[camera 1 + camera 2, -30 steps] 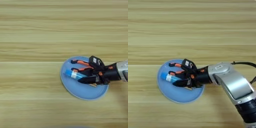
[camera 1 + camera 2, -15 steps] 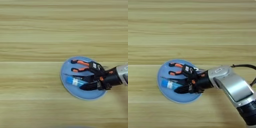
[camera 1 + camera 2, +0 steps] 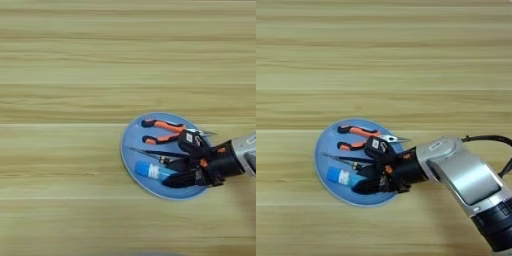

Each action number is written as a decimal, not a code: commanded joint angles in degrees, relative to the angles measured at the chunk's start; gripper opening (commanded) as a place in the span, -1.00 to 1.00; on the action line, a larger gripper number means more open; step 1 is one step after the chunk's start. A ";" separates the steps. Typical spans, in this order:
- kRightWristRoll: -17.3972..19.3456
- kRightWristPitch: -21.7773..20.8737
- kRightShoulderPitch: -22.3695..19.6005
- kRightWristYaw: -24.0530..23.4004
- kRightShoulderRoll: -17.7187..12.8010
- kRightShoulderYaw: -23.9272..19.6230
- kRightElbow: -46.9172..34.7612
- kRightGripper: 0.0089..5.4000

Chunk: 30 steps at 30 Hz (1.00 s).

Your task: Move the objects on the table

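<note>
A blue tube with a white label (image 3: 154,171) lies on a blue oval plate (image 3: 131,150), near the plate's front-left rim, its cap end pointing toward the counter's left edge. Just behind it, a thin screwdriver (image 3: 150,153) rests across the plate, its dark shaft tip aimed left. Farther back on the same plate sit orange-handled pliers (image 3: 162,131), handles to the left and metal nose to the right, reaching the plate's back-right rim. All 3 items are on the plate, close together but separate.

The right end effector (image 3: 368,177) comes in from the counter's right side and is low over the plate's right half. Its 2 black fingers (image 3: 370,186) are nearly closed: one reaches toward the tube's right end, the other lies near the screwdriver's handle end. It is shut, likely still holding the screwdriver, though whether a finger touches the tube is unclear. Behind it runs the silver forearm (image 3: 466,175), angling off toward the counter's front-right corner.

The plate sits on the wooden counter (image 3: 65,75), right of centre and toward the front edge.
</note>
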 commanded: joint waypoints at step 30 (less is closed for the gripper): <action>7.18 2.22 -7.88 -1.36 -0.15 -10.02 -6.66 0.67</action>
